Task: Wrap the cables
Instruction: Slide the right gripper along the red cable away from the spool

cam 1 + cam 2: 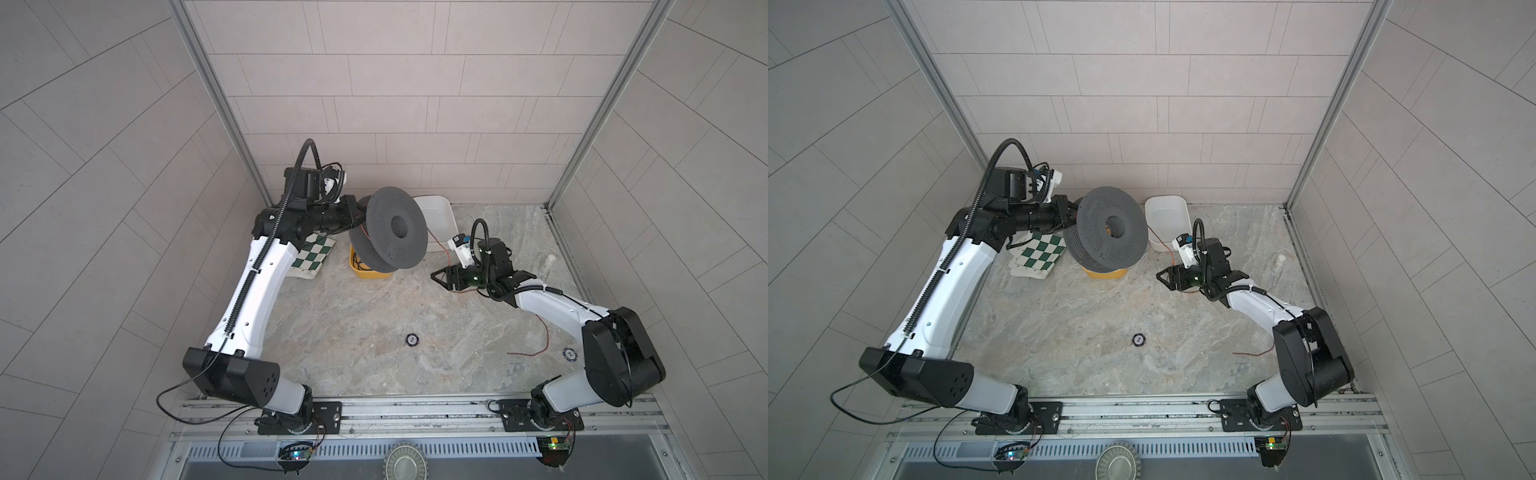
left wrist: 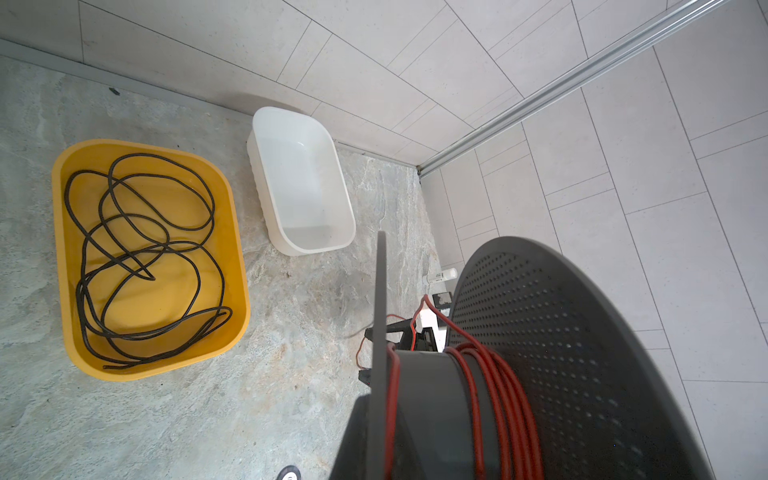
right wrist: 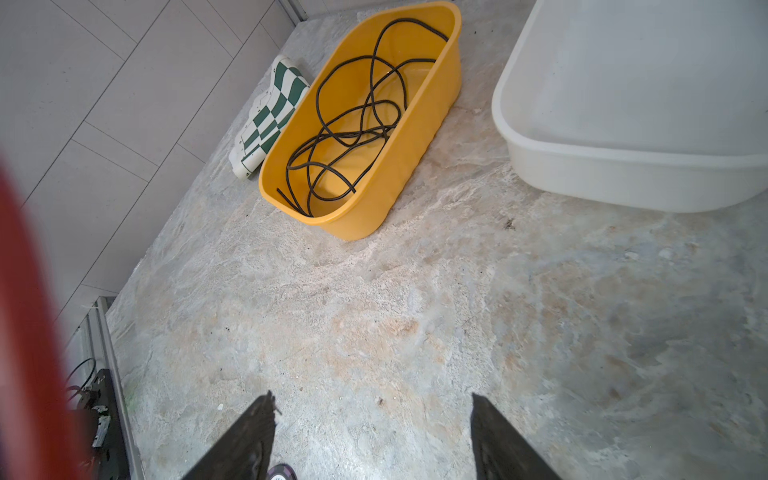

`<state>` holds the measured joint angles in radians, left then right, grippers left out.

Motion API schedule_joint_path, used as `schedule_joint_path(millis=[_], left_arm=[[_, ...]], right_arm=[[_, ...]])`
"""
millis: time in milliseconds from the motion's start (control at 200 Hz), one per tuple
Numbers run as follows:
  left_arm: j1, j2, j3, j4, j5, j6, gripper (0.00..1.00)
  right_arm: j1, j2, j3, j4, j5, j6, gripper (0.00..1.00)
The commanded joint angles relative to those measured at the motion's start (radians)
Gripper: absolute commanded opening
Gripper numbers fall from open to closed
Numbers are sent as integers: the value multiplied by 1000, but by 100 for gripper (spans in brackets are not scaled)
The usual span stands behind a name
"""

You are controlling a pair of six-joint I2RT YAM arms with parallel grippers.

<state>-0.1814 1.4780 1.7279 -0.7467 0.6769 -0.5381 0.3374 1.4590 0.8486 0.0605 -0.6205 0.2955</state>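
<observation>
Red wire (image 2: pixel 494 386) is wound in several turns on the hub of gray spool (image 1: pixel 395 226). Left gripper (image 1: pixel 358 212) is clamped on the spool, holding it up above yellow tub (image 2: pixel 237 232), and the wire's loose tail trails away from the tub onto table (image 1: pixel 353 324). Right gripper (image 3: pixel 372 399) has its jaws spread wide and empty, low over the table near the tub.
</observation>
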Motion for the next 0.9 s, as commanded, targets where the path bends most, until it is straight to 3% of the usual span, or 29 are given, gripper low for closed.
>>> schedule_joint_path(millis=[0, 215, 455, 896], left_arm=[[7, -42, 8, 82, 33, -32, 0], [12, -55, -4, 93, 36, -42, 0], [19, -58, -2, 101, 47, -51, 0], [25, -58, -1, 126, 62, -81, 0]], right_arm=[[-4, -52, -25, 55, 0, 5, 73], [-5, -115, -75, 104, 83, 0, 71], [-4, -154, -130, 166, 93, -6, 65], [14, -33, -114, 237, 92, -61, 47]])
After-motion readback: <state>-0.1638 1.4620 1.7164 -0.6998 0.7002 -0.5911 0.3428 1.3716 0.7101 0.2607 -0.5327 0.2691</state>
